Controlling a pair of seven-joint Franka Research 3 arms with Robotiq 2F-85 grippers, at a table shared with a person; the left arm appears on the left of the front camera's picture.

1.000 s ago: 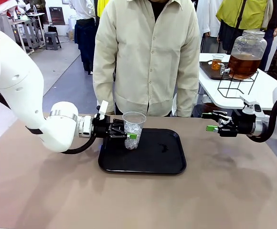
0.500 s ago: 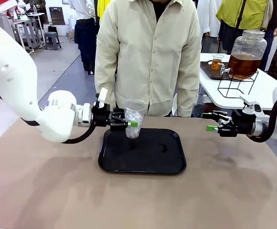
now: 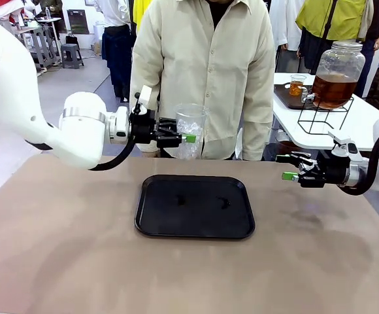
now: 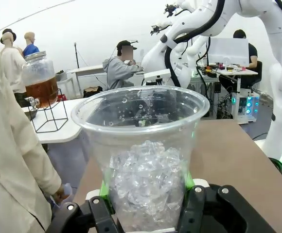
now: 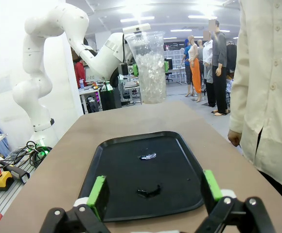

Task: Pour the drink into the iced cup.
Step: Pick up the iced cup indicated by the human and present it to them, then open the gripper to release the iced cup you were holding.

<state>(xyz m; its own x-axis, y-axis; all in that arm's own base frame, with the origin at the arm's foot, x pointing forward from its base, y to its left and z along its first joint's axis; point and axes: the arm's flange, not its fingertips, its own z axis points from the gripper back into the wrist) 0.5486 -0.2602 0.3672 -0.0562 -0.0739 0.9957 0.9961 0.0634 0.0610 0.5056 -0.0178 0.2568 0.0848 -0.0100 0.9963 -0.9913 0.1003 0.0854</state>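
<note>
front view, dial centred on the tray.

nearest: matte tan table [image 3: 78, 261], flat and smooth. mid-table sits a black plastic tray [image 3: 196, 222], a rounded rectangle w/ raised lip, semi-gloss, w/ a couple of small glossy marks on its floor.

right gripper [image 3: 285, 166] is at 2 o'clock, off the tray and over bare table, lying level. its black linkage fingers w/ green pads are spread wide and empty. in its own view the pads [image 5: 97, 193] frame the tray [image 5: 180, 145] w/ a clear gap btwn them.

left gripper [image 3: 180, 138] is at 12 o'clock, arm coming in from 9–10. it's up in the air over the tray's far edge, clamped on the iced cup [image 3: 191, 127]. cup is thin clear plastic, tapered, round, w/ a rolled rim. it's upright and off the tray.

left wrist view: green pads [image 4: 104, 188] press both sides of the cup [image 4: 141, 126] low on its wall. ice [image 4: 148, 179] is chunky clear cubes filling most of it, w/ droplets on the inner wall above.

just behind the cup a person [image 3: 206, 72] in a cream woven button shirt stands at the far edge.

farthest, at 1–2 o'clock, is a separate white table [image 3: 366, 121]. the drink [image 3: 333, 91], clear amber-brown, fills the lower part of a big round glass jar [image 3: 338, 65] w/ a lid. jar sits on a black wire stand [image 3: 320, 121], spigot [image 3: 309, 98] on its 9 o'clock side, well apart from the cup.
</note>
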